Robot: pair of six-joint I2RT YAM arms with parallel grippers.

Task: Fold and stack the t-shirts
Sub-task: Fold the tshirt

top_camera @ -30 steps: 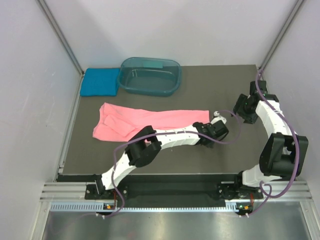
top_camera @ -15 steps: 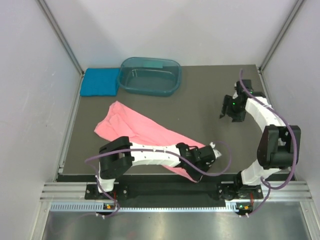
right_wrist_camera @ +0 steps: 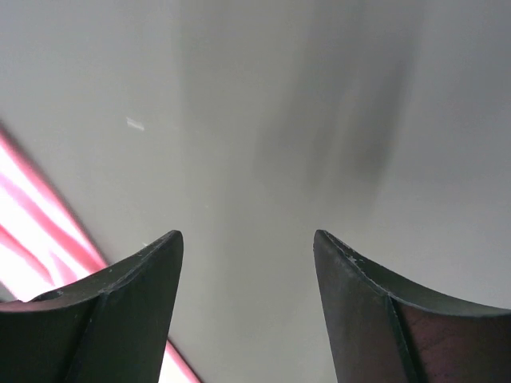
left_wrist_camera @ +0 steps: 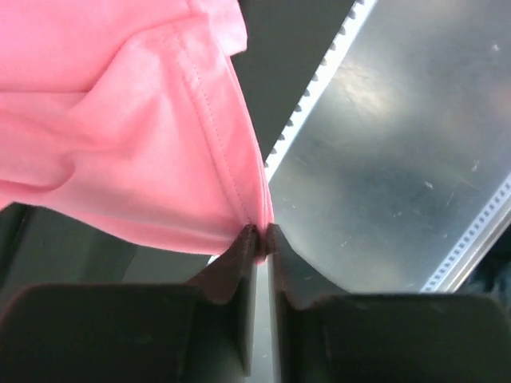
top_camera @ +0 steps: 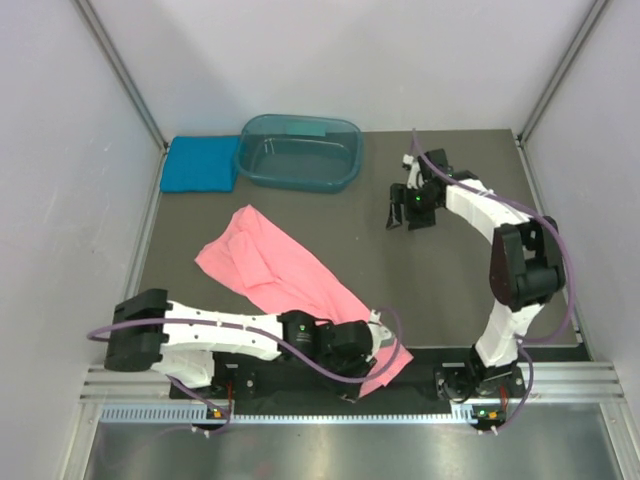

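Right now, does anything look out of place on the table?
Yes. The salmon-pink cloth t-shirt lies diagonal and rumpled. One corner hangs past the near edge of the dark table, pinched in the shut left gripper.

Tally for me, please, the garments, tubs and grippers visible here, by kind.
T-shirts: 2, the pink t-shirt and the blue t-shirt
Tubs: 1, the plastic tub
Grippers: 2, the left gripper and the right gripper
Total: 5
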